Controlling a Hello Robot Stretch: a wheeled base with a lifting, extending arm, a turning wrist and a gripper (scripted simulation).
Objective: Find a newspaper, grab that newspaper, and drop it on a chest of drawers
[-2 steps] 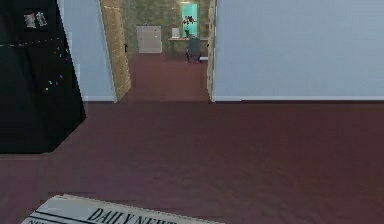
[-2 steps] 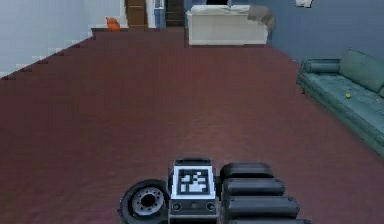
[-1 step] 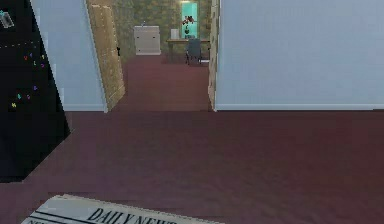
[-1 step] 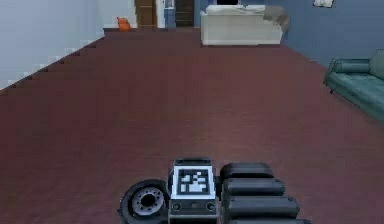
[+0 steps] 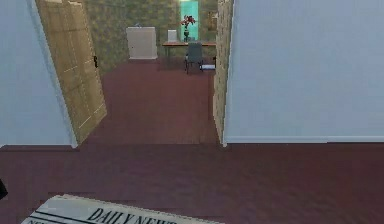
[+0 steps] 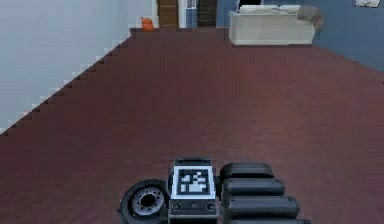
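Flat printed newspaper [image 5: 108, 212] against smooth maroon floor [image 5: 200, 165]; dark rounded hand [image 6: 146, 203], its state indiscernible.

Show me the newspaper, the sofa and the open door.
newspaper [image 5: 105, 212], forward view, its front page.
sofa [image 6: 268, 28], arm side view, its front.
door [image 5: 72, 65], forward view, its wooden panel.

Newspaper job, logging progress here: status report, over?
Gripper low in arm side view, cannot tell if it holds anything. Newspaper at forward view's bottom edge. Wooden door stands open ahead.
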